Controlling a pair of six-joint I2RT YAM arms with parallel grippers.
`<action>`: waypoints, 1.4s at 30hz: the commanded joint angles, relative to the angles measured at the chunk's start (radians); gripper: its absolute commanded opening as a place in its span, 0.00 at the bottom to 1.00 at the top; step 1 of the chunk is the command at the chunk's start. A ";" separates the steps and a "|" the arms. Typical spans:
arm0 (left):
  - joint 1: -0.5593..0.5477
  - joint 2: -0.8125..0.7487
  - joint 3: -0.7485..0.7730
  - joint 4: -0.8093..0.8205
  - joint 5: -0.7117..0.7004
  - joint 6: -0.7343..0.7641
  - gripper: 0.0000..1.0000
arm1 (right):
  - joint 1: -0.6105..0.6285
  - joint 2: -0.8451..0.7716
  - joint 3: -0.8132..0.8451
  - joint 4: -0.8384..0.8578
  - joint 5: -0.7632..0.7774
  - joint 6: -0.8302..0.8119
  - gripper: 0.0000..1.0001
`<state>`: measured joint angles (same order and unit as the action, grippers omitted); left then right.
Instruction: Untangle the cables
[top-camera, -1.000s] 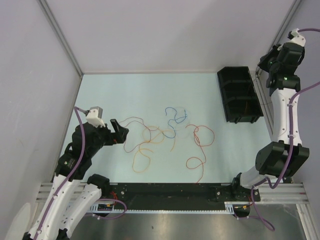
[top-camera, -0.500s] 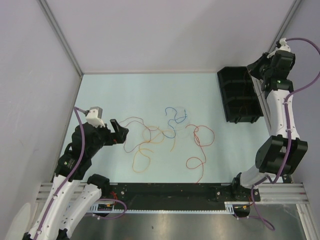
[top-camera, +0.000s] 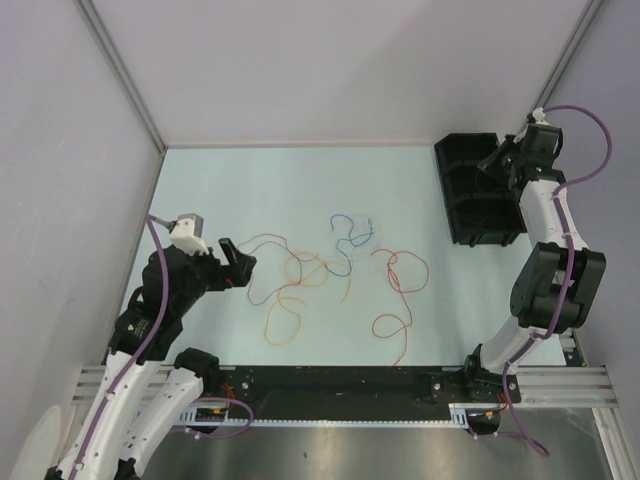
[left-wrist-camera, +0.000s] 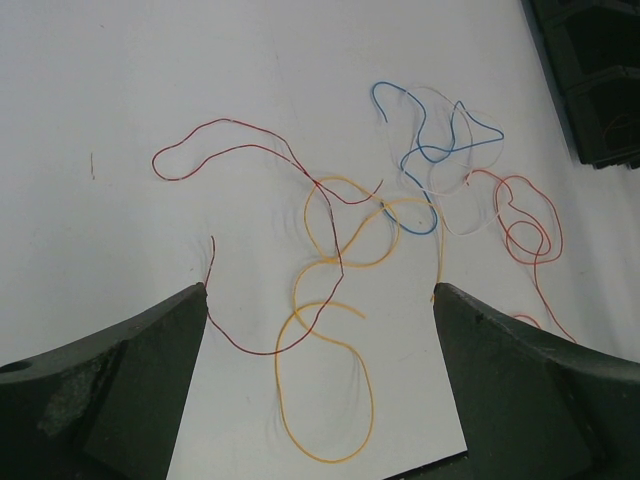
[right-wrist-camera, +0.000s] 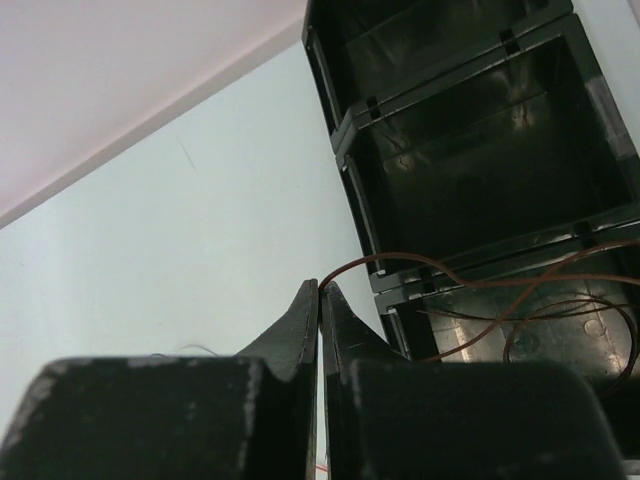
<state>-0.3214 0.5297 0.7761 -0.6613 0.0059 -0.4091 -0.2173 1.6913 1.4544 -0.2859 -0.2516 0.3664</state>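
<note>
Several cables lie tangled on the pale table. In the top view a dark red cable (top-camera: 262, 270), an orange one (top-camera: 284, 318), a blue one (top-camera: 346, 238) and a red one (top-camera: 402, 288) overlap loosely. My left gripper (top-camera: 236, 262) is open and empty at the tangle's left side. In the left wrist view its jaws (left-wrist-camera: 320, 290) frame the orange loop (left-wrist-camera: 330, 400) and the dark red cable (left-wrist-camera: 250, 150). My right gripper (top-camera: 497, 160) hovers over the black bin (top-camera: 452, 200). It is shut (right-wrist-camera: 320, 290) on a brown cable (right-wrist-camera: 400, 258) that trails into the bin's near compartment.
The black bin (right-wrist-camera: 450, 130) has three compartments and stands at the back right. A thin whitish wire (left-wrist-camera: 445, 200) lies among the blue cable (left-wrist-camera: 430, 150) and red cable (left-wrist-camera: 530, 220). Grey walls close the table on the left, back and right.
My right arm has swung inward and down from high at the right wall to over the bin. The left arm and the tangle have not moved.
</note>
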 joint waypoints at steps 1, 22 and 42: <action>0.018 -0.007 0.002 0.014 -0.003 0.018 1.00 | 0.004 -0.001 -0.032 0.019 0.005 0.012 0.00; 0.038 -0.016 0.000 0.020 0.009 0.024 1.00 | 0.013 0.010 -0.256 0.107 0.121 0.051 0.00; 0.041 -0.010 -0.003 0.017 -0.001 0.018 1.00 | 0.068 -0.203 -0.103 -0.185 0.321 0.080 0.62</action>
<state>-0.2913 0.5224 0.7757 -0.6609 0.0063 -0.4080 -0.1909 1.5696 1.2964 -0.3855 0.0116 0.4366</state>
